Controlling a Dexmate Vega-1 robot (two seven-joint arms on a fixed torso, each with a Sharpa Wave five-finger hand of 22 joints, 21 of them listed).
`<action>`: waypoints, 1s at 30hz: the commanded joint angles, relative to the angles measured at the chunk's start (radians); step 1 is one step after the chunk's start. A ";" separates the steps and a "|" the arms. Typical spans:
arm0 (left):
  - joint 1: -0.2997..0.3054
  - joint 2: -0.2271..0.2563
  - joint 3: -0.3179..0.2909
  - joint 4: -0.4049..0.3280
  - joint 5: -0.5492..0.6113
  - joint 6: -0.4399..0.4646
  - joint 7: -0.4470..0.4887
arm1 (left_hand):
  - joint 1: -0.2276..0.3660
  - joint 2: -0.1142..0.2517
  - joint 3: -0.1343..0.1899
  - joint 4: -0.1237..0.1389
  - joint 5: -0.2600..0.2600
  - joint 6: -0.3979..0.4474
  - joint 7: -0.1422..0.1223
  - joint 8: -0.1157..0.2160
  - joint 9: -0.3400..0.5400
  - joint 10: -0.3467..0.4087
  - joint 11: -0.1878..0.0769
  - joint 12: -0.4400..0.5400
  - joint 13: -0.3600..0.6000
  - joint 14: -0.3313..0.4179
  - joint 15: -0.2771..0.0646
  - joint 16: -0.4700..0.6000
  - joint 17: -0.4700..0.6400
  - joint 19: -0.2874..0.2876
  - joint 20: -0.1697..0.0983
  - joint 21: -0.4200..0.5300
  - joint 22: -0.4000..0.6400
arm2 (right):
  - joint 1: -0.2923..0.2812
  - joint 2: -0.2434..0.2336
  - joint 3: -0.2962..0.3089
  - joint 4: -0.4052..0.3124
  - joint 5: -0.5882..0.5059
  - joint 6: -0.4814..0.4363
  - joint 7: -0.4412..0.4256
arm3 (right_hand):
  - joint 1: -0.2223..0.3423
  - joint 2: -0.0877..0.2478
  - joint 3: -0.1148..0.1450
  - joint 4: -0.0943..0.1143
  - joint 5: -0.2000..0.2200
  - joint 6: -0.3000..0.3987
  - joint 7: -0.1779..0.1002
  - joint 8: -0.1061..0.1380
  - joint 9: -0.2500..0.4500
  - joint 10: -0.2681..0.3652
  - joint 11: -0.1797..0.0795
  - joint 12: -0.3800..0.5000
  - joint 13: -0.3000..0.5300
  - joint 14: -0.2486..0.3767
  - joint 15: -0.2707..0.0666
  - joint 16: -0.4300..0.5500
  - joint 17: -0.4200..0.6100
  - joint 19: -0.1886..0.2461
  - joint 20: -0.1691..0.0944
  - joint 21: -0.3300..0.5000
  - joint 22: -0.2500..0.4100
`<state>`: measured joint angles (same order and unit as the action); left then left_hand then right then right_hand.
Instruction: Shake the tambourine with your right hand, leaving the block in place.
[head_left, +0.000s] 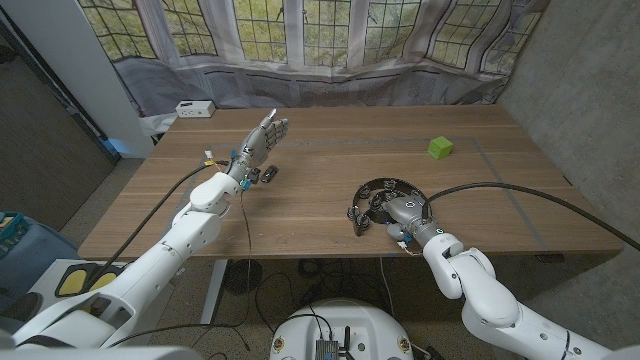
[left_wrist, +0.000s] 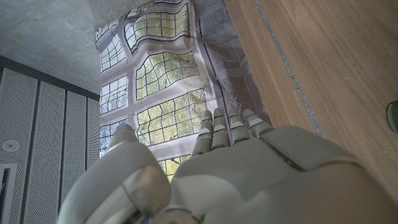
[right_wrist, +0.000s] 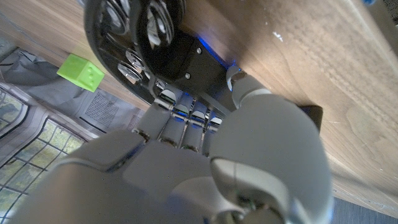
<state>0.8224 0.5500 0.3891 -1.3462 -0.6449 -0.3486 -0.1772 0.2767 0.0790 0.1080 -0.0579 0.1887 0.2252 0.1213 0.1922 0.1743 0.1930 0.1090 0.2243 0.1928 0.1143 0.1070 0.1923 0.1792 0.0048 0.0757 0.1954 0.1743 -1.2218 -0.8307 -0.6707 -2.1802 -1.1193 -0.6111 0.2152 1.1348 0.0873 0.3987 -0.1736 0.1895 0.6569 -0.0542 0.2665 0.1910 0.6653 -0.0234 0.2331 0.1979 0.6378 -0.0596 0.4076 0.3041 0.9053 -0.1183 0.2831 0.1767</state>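
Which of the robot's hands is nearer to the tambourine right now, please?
The right hand: it is at the tambourine, fingers on its frame near the table's front edge. The left hand is raised, fingers apart, well across the table toward the robot's left.

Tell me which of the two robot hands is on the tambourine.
The right robot hand, low on the round black tambourine near the table's front edge. The left robot hand is raised with fingers spread, holding nothing, well away from it.

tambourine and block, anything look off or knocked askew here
Nothing stands out. The tambourine lies at the table's near edge with the right hand on its rim, and the green block sits apart, farther back. The left hand is raised, fingers apart.
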 joint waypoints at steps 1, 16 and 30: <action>0.002 -0.004 -0.001 0.005 -0.003 0.006 0.011 | 0.006 0.008 0.004 -0.007 -0.002 0.006 0.003 0.000 0.006 0.011 0.001 -0.003 0.006 0.003 0.007 -0.003 0.002 0.000 0.001 0.001 0.005 | 0.040 0.008 -0.020 0.043 0.047 0.020 -0.029 | 0.040 0.025 0.001 0.003 -0.007 0.045 -0.008 0.011 0.003 0.033 -0.005 0.009 0.006 0.042 -0.113 0.018 0.011 0.042 -0.045 0.021 0.006; 0.003 -0.005 0.000 0.009 -0.003 0.012 0.014 | 0.006 0.009 0.004 -0.008 -0.002 0.007 0.001 -0.001 0.006 0.009 -0.001 -0.005 0.006 0.003 0.007 -0.003 0.002 -0.001 0.002 0.001 0.005 | 0.049 -0.011 -0.017 0.036 0.101 0.046 -0.112 | 0.145 0.052 -0.023 0.015 -0.002 0.338 -0.037 0.075 0.006 0.323 -0.033 0.066 0.009 0.350 -0.174 0.081 0.012 0.218 -0.077 0.162 0.028; 0.013 0.008 -0.008 -0.018 0.006 0.014 0.037 | 0.004 0.009 0.004 -0.009 -0.002 0.011 -0.003 0.000 0.006 0.010 -0.008 -0.005 0.006 0.004 -0.006 -0.002 0.002 -0.001 0.001 0.001 0.005 | 0.036 -0.037 -0.013 -0.027 0.062 -0.008 -0.066 | 0.134 0.053 -0.023 0.024 -0.006 0.356 -0.035 0.067 0.002 0.349 -0.032 0.059 0.006 0.390 -0.169 0.055 -0.014 0.230 -0.072 0.184 0.025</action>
<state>0.8281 0.5501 0.3892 -1.3449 -0.6456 -0.3348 -0.1588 0.2766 0.0790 0.1121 -0.0621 0.1887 0.2251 0.1214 0.1923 0.1796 0.1968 0.1051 0.2243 0.1928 0.1143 0.1070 0.1923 0.1791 0.0049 0.0756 0.1954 0.1743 -1.1767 -0.8491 -0.6898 -2.1669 -1.0343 -0.5853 0.1285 1.2478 0.0985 0.3714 -0.1540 0.1853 0.8383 0.0284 0.3370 0.1904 1.0062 -0.0573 0.2922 0.2021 0.9741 -0.0929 0.4679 0.2882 1.0422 -0.0839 0.4300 0.1844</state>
